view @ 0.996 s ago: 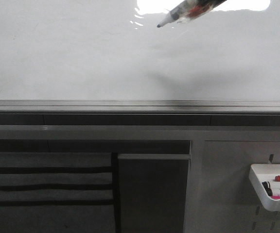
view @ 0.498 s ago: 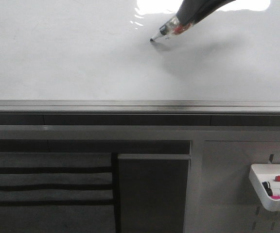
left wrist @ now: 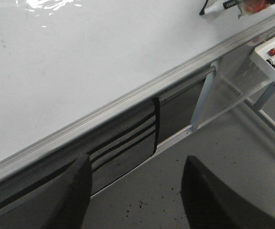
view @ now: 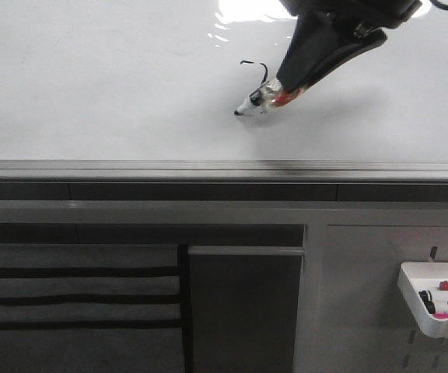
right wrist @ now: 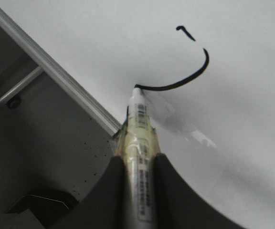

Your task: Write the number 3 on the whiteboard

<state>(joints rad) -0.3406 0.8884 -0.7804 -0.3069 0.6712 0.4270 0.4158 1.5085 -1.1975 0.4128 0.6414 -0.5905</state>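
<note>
The whiteboard (view: 115, 85) fills the upper front view, with a grey bottom rail (view: 208, 167). My right gripper (view: 290, 78) is shut on a marker (view: 264, 99) whose tip touches the board. A thin black curved stroke (view: 257, 68), the upper part of the number 3, runs from a small hook down to the tip. In the right wrist view the marker (right wrist: 138, 143) sits between the fingers (right wrist: 173, 186) and the stroke (right wrist: 185, 78) ends at its tip. My left gripper (left wrist: 135, 191) is open and empty, below the board's rail (left wrist: 128, 98).
A white tray (view: 438, 299) holding spare markers hangs on the grey perforated panel at lower right; it also shows in the left wrist view (left wrist: 273, 55). A grey striped fabric panel (view: 76, 299) hangs below the rail. Glare (view: 243, 12) sits at the board's top.
The marker tip touched the board and moved down and slightly left, drawing a short hook and a curved stroke. The right gripper came further down into view.
</note>
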